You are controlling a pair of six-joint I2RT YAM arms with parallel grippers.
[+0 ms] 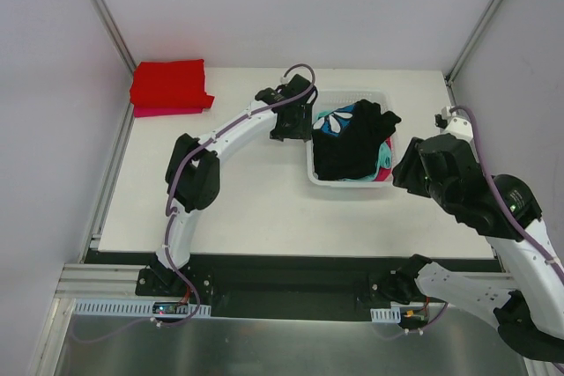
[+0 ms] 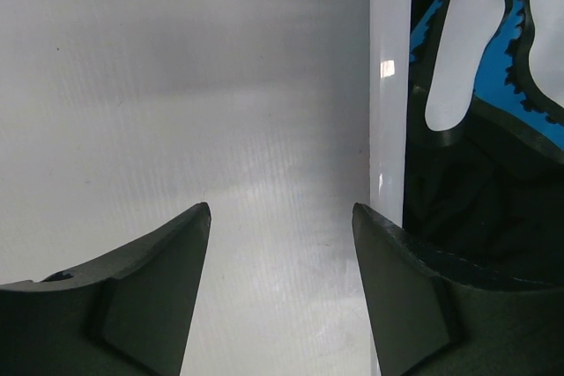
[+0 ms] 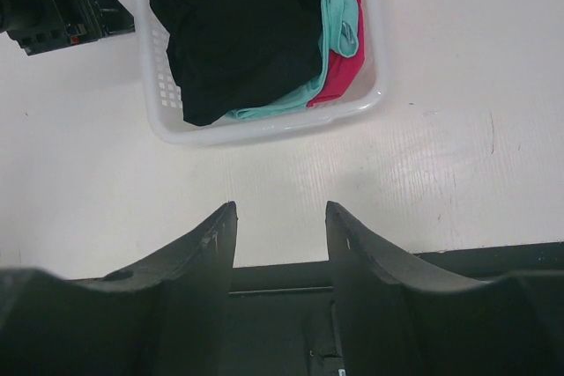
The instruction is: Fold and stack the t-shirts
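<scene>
Now your left gripper (image 2: 282, 209) gapes at the basket (image 2: 388, 85) rim, right gripper (image 3: 280, 205) open over the table's (image 3: 458, 173) right side; only overhead shows folded shirts (image 1: 169, 85).

White table (image 1: 256, 217) boxed in by pale walls (image 1: 291, 6).
Even, soft light falls on the table at centre; plain walls close it at 9, 12 and 3 o'clock, with metal posts (image 1: 105, 15) slanting at 11 and 1. A black strip (image 1: 291, 275) edges it at 6, a dull metal sheet (image 1: 282, 350) below that.
</scene>
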